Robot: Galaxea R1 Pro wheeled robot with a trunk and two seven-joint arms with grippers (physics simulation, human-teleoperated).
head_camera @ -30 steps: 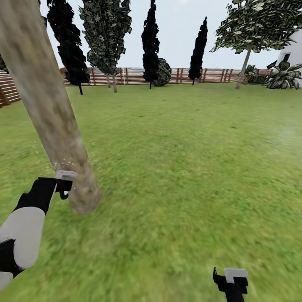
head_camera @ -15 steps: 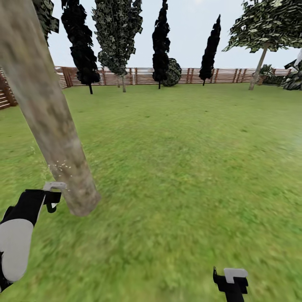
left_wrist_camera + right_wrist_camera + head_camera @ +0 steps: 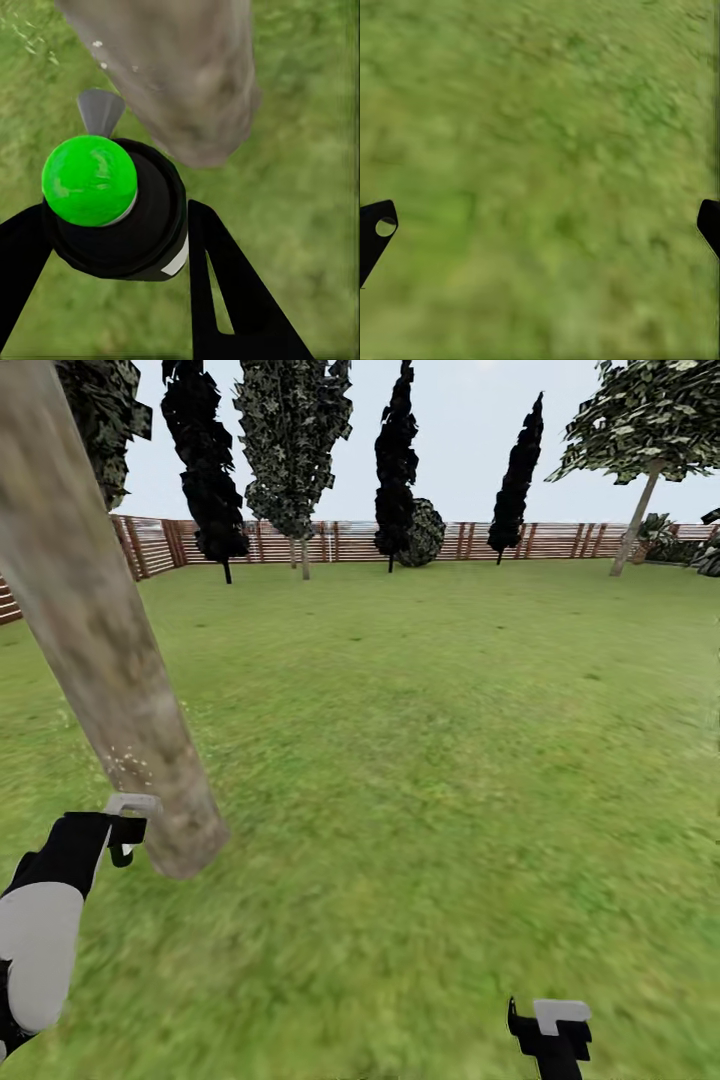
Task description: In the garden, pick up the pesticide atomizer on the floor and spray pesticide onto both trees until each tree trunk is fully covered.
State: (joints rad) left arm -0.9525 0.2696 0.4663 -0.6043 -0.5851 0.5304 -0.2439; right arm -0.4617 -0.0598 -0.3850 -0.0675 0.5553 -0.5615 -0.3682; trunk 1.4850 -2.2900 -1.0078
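Observation:
A thick mottled grey-tan tree trunk (image 3: 110, 660) leans across the left of the head view, with tiny white pesticide specks (image 3: 130, 765) low on its bark. My left gripper (image 3: 122, 828) sits just beside the trunk's base. In the left wrist view the left gripper (image 3: 120, 225) is shut on the pesticide atomizer (image 3: 127, 225), a black bottle with a green cap (image 3: 90, 180) and a grey nozzle (image 3: 100, 111) pointing at the trunk (image 3: 187, 75). My right gripper (image 3: 550, 1032) hangs low at the right, open over bare grass (image 3: 544, 225).
Green lawn (image 3: 450, 740) stretches to a brown slat fence (image 3: 450, 540). Dark cypress-like trees (image 3: 395, 450) and a round bush (image 3: 425, 532) line the fence. A leafy tree with a slim pale trunk (image 3: 635, 520) stands far right.
The head view has swung left, so fence and far trees sit further right. My left gripper stays by the trunk with the atomizer, and the specks now show a little lower on the bark.

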